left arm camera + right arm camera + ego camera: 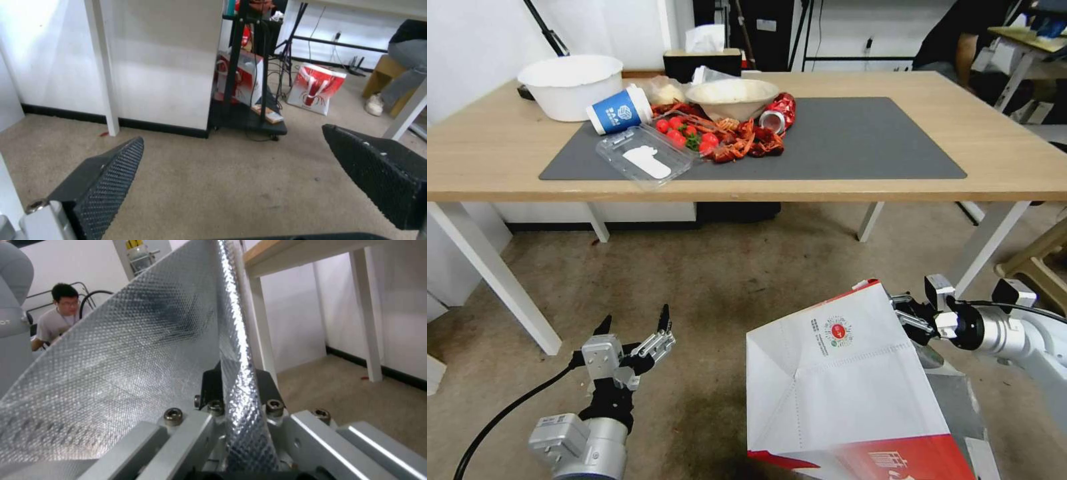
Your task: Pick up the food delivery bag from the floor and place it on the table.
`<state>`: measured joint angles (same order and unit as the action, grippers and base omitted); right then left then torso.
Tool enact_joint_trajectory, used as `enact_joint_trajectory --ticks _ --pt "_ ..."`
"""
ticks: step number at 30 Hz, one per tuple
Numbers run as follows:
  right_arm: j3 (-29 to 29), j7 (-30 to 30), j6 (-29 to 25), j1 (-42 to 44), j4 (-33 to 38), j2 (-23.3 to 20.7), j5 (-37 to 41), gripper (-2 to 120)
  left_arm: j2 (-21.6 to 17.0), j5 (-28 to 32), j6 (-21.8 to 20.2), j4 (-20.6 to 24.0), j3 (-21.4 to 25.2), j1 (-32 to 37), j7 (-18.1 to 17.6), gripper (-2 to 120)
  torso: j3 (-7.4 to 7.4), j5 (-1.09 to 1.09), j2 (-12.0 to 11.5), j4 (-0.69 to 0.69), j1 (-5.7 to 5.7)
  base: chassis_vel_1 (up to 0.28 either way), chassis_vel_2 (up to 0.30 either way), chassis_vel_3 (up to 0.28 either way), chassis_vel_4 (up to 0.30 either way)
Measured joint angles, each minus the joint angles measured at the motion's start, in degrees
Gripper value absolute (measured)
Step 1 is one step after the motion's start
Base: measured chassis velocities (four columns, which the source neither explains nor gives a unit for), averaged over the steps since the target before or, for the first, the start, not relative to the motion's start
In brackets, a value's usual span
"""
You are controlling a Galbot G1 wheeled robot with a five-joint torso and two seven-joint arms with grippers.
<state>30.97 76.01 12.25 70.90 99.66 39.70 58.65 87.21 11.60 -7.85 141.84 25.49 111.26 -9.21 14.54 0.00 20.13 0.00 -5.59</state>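
Closest to me, my left gripper [635,327] hangs low over the carpet [720,280] in front of the table, its fingers [104,186] spread wide with nothing between them; from the left wrist I see only bare carpet between the two black ribbed pads.

Just to the right, my right gripper [908,319] is clamped on the upper edge of the food delivery bag [840,380]. From the right wrist the silver foil lining [133,350] runs straight down between the closed fingers [267,386], pinched tight. The bag sits tilted, its white side with the small round red logo [838,331] facing up and a red band along its lower part. It is well below the tabletop, on the near side of the table; I cannot tell whether its bottom is touching the floor.

Farther out stands the table [994,160], light wood on white legs, with the dark grey mat [867,140] on top. On the mat's left part lie a clear plastic clamshell [644,157], a tipped blue paper cup [619,110], cherry tomatoes [684,131], crayfish [747,140], a red can [778,112] and a cream bowl [732,98]. A large white bowl [570,85] sits on the wood beside the mat, and a black tissue box [702,61] stands at the far edge.
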Motion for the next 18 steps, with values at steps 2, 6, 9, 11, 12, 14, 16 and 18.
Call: enact_joint_trajectory --ticks 2,6,9,11,12,14,16,18 --pt "0.05 0.05 -0.02 0.03 0.05 0.0 -0.07 0 -0.01 0.01 0.0 0.0 -0.01 0.0 0.02 100 0.21 0.0 0.34 0.0 -0.13 0.0 0.0 0.0 0.0" --pt "0.09 0.12 -0.04 0.09 0.15 0.02 -0.25 0 -0.02 0.03 0.0 0.0 -0.02 0.03 0.04 100 0.63 0.0 1.01 0.0 -0.37 0.0 0.0 0.0 0.0" --pt "0.09 0.13 -0.06 0.09 0.16 0.04 -0.3 0 -0.03 0.03 0.0 0.0 -0.02 0.03 0.04 100 0.73 0.0 1.14 0.0 -0.42 0.0 0.0 0.0 0.0" --pt "0.09 0.2 -0.09 0.09 0.2 0.09 -0.41 0 -0.03 0.04 0.0 0.0 -0.02 0.03 0.04 100 1.07 0.0 1.65 0.0 -0.56 0.0 0.0 0.0 0.0" --pt "0.09 0.2 -0.09 0.09 0.2 0.09 -0.41 0 -0.03 0.04 0.0 0.0 -0.02 0.04 0.04 100 1.08 0.0 1.67 0.0 -0.58 0.0 0.0 0.0 0.0" --pt "0.09 0.2 -0.09 0.08 0.2 0.1 -0.42 0 -0.03 0.04 0.0 0.0 -0.02 0.04 0.04 100 1.12 0.0 1.73 0.0 -0.59 0.0 0.0 0.0 0.0" --pt "0.09 0.21 -0.09 0.08 0.2 0.09 -0.42 0 -0.03 0.04 0.0 0.0 -0.02 0.04 0.04 100 1.14 0.0 1.75 0.0 -0.6 0.0 0.0 0.0 0.0" --pt "0.09 0.24 -0.1 0.06 0.21 0.13 -0.45 0 -0.03 0.04 0.0 0.0 -0.02 0.05 0.05 100 1.4 0.0 2.12 0.0 -0.72 0.0 0.0 0.0 0.0"
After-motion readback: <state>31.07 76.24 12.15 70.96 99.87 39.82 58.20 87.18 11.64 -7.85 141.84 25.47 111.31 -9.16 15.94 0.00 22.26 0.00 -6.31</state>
